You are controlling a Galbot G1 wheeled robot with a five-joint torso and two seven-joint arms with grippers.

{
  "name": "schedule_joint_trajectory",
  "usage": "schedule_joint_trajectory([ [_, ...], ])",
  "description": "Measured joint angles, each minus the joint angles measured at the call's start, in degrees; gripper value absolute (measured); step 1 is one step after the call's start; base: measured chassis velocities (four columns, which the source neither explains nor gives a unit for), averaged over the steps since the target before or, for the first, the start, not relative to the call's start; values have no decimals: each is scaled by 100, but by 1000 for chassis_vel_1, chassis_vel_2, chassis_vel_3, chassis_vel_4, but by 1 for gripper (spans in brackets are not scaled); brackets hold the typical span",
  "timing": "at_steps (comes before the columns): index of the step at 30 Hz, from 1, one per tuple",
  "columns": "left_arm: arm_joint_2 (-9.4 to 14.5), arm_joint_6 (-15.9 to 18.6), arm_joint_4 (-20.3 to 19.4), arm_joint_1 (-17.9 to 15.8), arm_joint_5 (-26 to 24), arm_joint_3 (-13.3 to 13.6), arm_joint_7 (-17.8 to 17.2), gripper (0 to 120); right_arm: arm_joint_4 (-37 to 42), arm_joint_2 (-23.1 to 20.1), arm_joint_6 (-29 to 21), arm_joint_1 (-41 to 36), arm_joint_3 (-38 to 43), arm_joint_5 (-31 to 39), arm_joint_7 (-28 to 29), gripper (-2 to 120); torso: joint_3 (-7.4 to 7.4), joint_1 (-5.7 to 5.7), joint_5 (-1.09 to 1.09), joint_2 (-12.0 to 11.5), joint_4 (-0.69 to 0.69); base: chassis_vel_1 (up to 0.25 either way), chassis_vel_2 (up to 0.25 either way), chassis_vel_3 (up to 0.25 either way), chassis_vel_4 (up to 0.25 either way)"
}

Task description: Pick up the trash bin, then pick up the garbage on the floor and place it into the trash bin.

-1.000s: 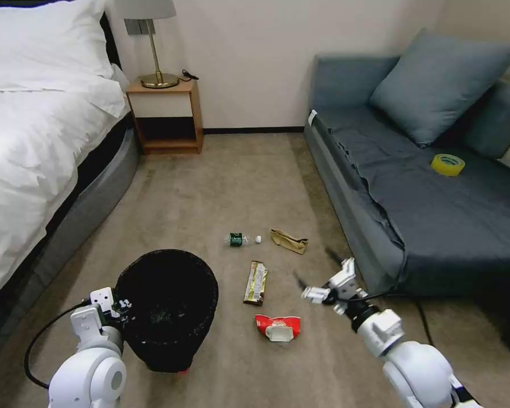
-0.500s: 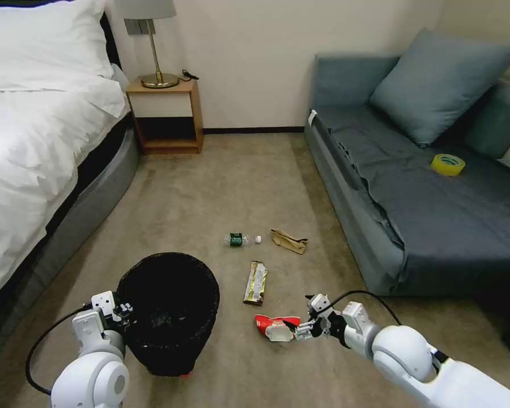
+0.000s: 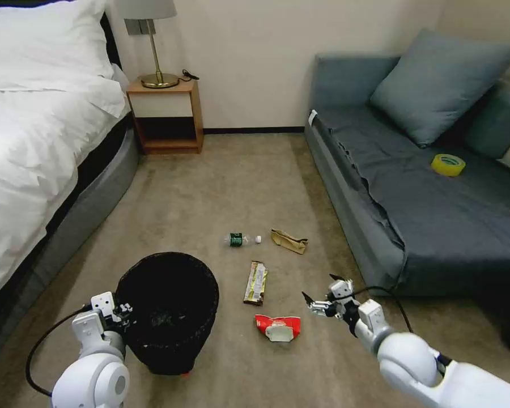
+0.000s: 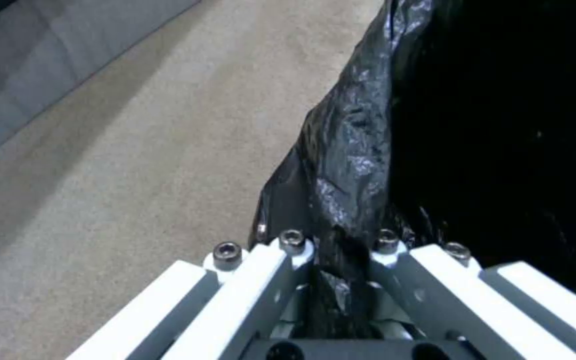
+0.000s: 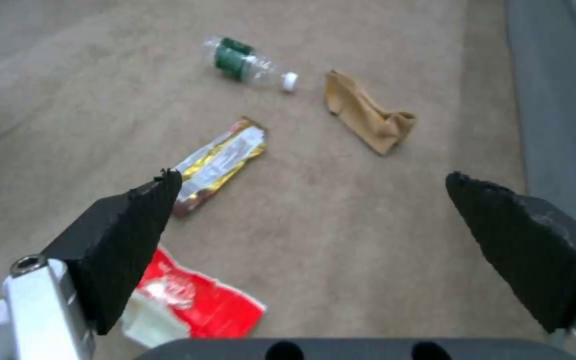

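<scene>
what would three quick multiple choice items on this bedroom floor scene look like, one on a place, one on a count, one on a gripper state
1. Where does the yellow tape roll lie?
A. on the sofa
B. on the carpet
C. on the nightstand

2. How many pieces of garbage lie on the carpet?
A. two
B. four
C. six

3. How does the right gripper stand?
A. shut on a wrapper
B. shut and empty
C. open, holding nothing

Answers:
1 A: the roll sits on the grey sofa seat by the cushion.
2 B: the bottle, brown paper, gold-green wrapper and red-and-white wrapper all lie loose on the carpet.
3 C: the right wrist view shows its black fingertips wide apart above the carpet, with nothing between them. Meanwhile the left gripper is clamped on the trash bin liner at the rim.
</scene>
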Motion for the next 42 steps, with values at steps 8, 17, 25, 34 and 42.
schedule_joint_trajectory([
  [8,-34,-59,30,22,52,8,41,2,-427,260,153,232,-8,-533,-2123,100,0,0,0,0,2,0,0,0,0],
  [17,-81,-95,151,3,188,-12,88,2,-1392,604,-69,1229,-962,-846,-3565,100,0,-1,-1,0,1,0,0,0,0],
  [25,-141,-127,210,20,280,-72,111,2,-2432,1085,-18,2251,-1999,-983,-3607,100,0,0,0,0,3,0,0,0,0],
  [34,-213,-187,208,61,380,-74,134,2,-3003,1300,177,2688,-2469,-1057,-3619,100,0,-1,0,0,3,0,0,0,0],
  [42,-233,-240,166,95,407,-92,141,2,-3614,1434,497,2778,-2747,-1250,-3628,99,0,-1,0,0,1,0,0,0,0],
])
